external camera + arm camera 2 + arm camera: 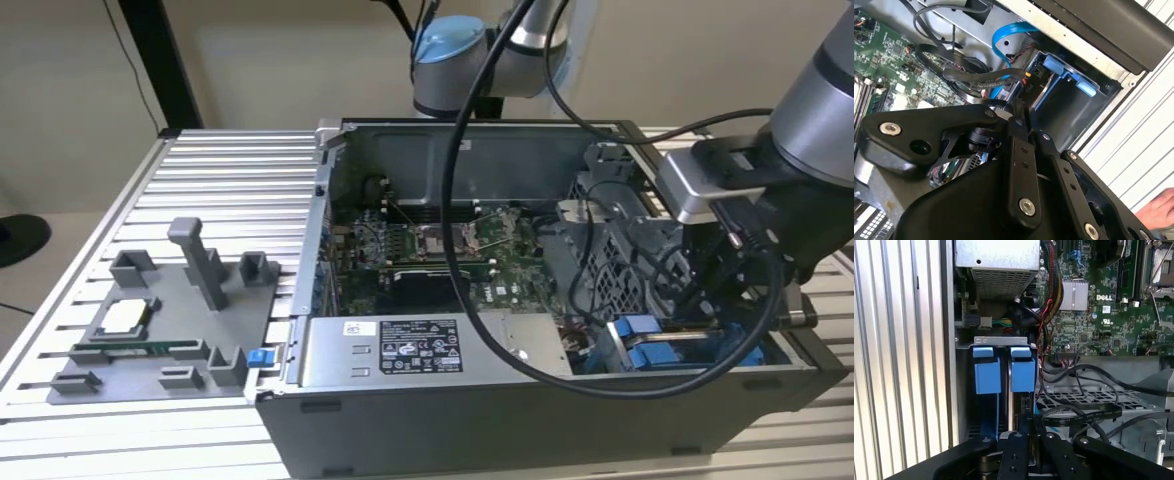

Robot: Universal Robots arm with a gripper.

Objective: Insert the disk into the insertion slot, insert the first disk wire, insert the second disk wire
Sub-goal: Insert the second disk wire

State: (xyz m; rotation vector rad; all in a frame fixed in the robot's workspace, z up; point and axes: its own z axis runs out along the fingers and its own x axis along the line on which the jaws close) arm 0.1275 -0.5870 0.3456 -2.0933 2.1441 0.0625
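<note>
Open computer case (534, 400) being worked in by an arm (814, 110) on a ribbed metal table (227, 170).

The case is being shown lying open, with the green motherboard (441, 250) exposed and the silver power supply (420, 350) seated along the near wall. The arm is being held over the end of the case at the exterior view's right, above the blue-railed slot (654, 340), with black cables (461, 200) being draped across the opening. A grey fixture tray (147, 370) is being kept on the table at the exterior view's left, right beside the case.
</note>
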